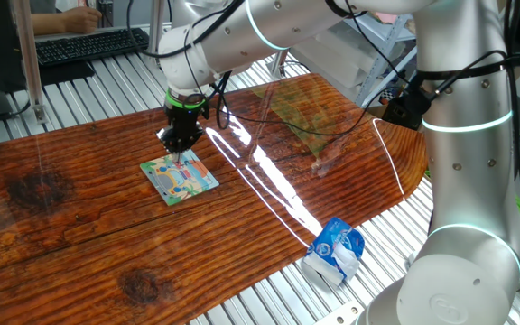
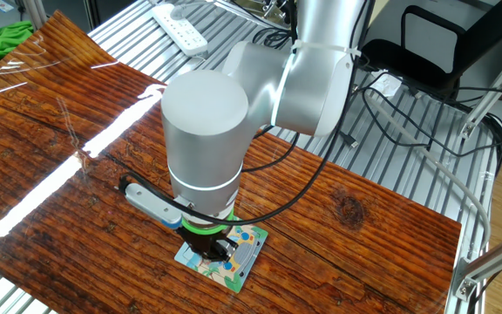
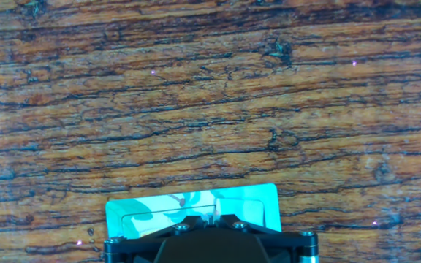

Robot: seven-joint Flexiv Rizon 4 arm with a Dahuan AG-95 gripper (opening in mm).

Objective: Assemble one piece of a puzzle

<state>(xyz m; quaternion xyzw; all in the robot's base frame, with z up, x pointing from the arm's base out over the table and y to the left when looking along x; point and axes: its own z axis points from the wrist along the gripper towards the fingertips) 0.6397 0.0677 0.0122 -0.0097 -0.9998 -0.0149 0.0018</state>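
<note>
While the arm reaches down over the worktop (image 1: 79, 217), its pincer (image 1: 181, 147) hangs directly above the puzzle (image 1: 180, 177), right at the board's upper edge. The puzzle is a small flat square with a teal border and a cartoon picture, lying flat on wood-grain sheeting near the middle of the worktop. In the hand view only the far strip of the board shows, and a tiny whitish speck (image 3: 212, 216) sits at the tip of the fingers, probably the piece, though it is too small to be sure. The fingers are clenched, but whether they hold it cannot be told from any view.

The piece would likely be very light, thin and stiff, easy to drop or tip, so it is best gripped by 2 opposite edges and pressed in flat. The board itself looks light enough to slide on the glossy surface if pushed sideways.

The worktop is covered in shiny, brown, wood-patterned sheeting with bright glare streaks, laid over metal slats. A crumpled blue and white packet (image 1: 335, 250) lies near one edge. A keyboard (image 1: 88, 45) sits behind and a power strip (image 2: 179, 26) beyond the far side
</note>
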